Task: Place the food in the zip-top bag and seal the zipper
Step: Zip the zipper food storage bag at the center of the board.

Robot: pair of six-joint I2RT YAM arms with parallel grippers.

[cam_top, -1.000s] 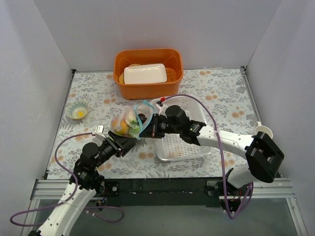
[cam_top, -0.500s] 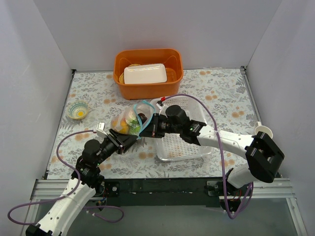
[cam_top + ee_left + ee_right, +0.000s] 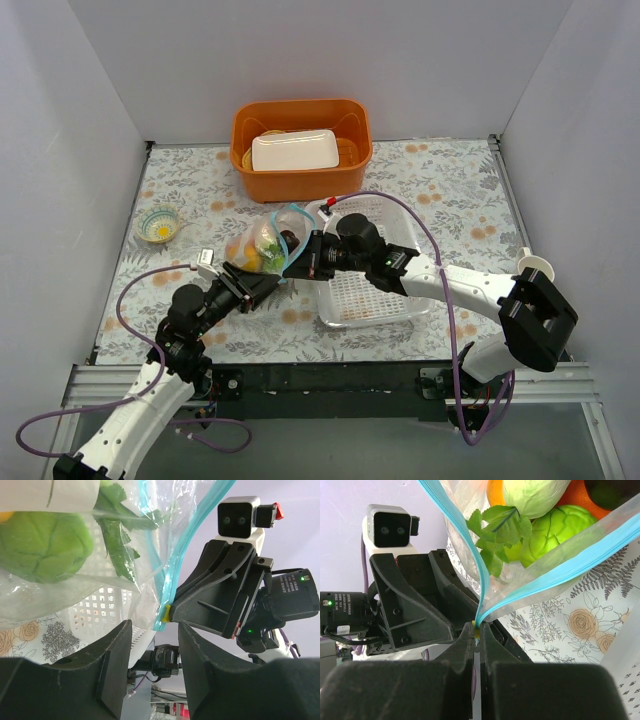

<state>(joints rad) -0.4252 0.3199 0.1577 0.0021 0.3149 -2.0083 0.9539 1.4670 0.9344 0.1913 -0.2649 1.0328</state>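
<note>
The clear zip-top bag stands on the table with its mouth open. It holds toy food: a lobed green vegetable, a leafy radish, an orange and a green fruit. The blue-teal zipper runs along both mouth edges. My right gripper is shut on the zipper's corner, on a small yellow tab. My left gripper is open, just below that same corner, touching nothing. In the top view the left gripper and the right gripper meet at the bag's near side.
A white mesh basket lies under the right arm. An orange bin with a white tray stands at the back. A small patterned bowl sits at the left. White walls enclose the table.
My left arm has moved a little away from its base and its gripper sits slightly lower left of the bag. The right gripper has not moved.
</note>
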